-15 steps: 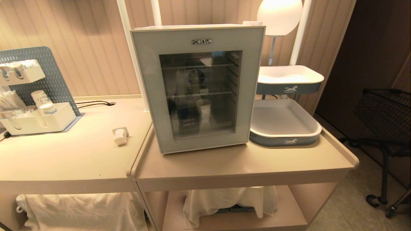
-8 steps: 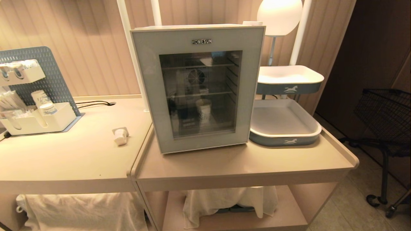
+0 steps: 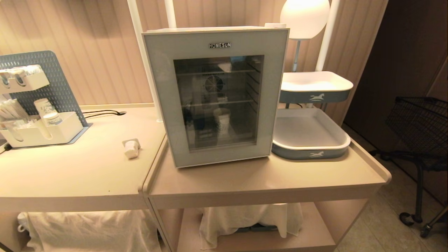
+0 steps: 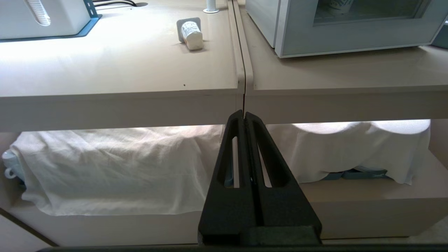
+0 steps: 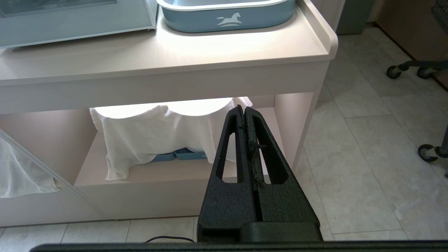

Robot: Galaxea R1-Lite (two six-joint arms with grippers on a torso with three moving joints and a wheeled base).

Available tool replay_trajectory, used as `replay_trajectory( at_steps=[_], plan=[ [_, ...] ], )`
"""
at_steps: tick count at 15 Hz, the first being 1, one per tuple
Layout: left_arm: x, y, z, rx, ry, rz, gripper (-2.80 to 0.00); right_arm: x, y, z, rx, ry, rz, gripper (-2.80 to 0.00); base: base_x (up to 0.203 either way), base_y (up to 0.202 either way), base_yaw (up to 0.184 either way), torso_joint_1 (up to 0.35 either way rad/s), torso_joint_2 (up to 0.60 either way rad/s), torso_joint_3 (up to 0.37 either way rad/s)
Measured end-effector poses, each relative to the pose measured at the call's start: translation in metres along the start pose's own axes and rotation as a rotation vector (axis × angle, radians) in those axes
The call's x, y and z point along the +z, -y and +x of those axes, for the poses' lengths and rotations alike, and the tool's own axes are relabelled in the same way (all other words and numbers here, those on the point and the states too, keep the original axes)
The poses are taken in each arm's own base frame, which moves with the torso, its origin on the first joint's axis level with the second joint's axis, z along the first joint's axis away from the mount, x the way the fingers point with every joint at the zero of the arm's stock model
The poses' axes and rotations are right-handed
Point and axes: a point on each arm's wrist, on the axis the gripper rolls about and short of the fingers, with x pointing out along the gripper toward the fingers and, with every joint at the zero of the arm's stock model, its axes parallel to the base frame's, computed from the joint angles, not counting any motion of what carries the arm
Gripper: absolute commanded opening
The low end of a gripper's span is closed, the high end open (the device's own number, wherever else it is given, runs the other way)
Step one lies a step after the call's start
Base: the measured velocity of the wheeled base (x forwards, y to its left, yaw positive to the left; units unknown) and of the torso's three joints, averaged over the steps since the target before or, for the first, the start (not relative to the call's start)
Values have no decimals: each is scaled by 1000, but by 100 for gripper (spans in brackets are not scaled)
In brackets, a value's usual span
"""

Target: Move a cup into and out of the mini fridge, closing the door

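Inside the mini fridge (image 3: pixel 215 94), behind one closed door (image 3: pixel 161 87), stands one cup (image 3: pixel 222 120).

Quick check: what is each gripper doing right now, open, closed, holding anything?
Left gripper: closed, holding nothing, low in front of the counter.
Right gripper: closed, holding nothing, also below counter height.

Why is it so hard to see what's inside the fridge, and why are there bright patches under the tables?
Head view: the door glass is dim with faint reflections, so the paper cup behind it looks murky. Left wrist view: light under the tabletop washes out the white cloth. Right wrist view: the same glare on its white cloth.
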Motion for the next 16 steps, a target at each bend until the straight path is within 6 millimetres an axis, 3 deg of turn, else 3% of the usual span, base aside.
replay_trajectory(
  at_steps=[16],
  plan=[
    [0,0,0,1,1,-13,-280,1,0,0,-2,13,2,-280,0,0,0,0,0,0]
  ],
)
